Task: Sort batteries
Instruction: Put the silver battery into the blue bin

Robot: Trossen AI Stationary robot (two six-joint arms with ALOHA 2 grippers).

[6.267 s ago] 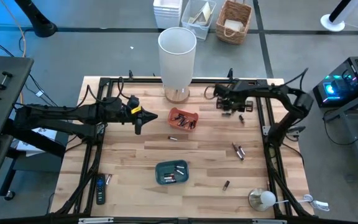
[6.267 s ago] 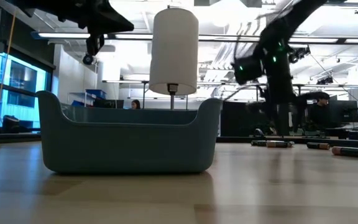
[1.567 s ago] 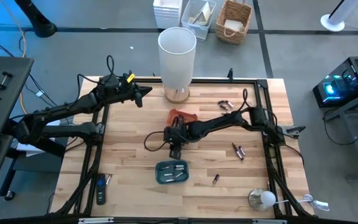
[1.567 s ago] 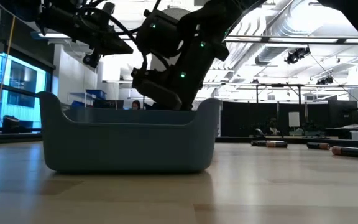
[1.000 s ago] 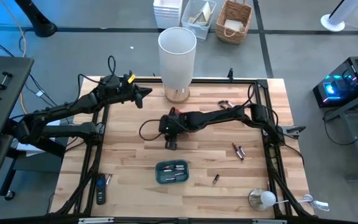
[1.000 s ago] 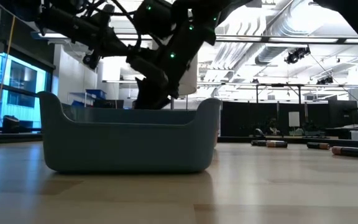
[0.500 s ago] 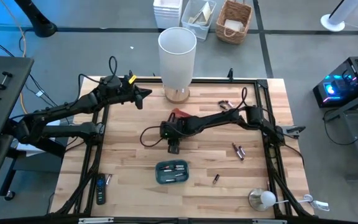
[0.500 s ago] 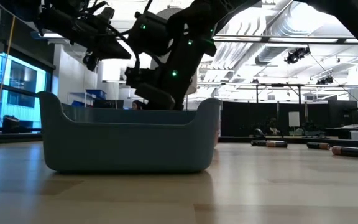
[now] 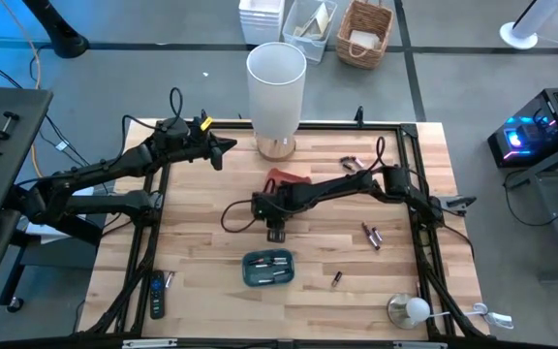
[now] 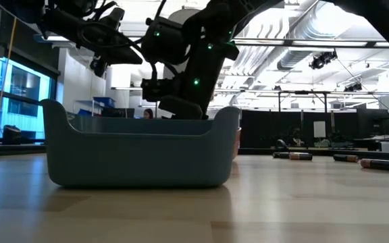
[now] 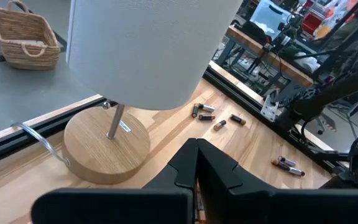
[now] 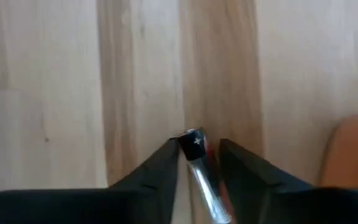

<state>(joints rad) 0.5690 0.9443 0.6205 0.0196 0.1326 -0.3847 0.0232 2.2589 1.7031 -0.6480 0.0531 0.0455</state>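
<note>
A grey concrete floor (image 9: 143,68) surrounds the pale wooden plank worktop (image 9: 201,242). A woven wicker basket (image 9: 364,32) stands beyond it. Long ceiling lights (image 10: 316,44) glow overhead.

The table (image 9: 201,242) is pale wood in glued strips, smooth and matt, its grain plain in the right wrist view. Centre of that view, a battery (image 12: 199,163) shows a glossy silvery sleeve and a bright metal cap between matt black fingers (image 12: 154,171). The blue-grey tray (image 10: 140,158) at left of the low view looks like smooth, satin plastic. The lamp (image 11: 148,50) has a matt white shade, a thin metal stem and a smooth round wooden base. Upper left of the left wrist view stands a rough woven wicker basket (image 11: 23,34)
</note>
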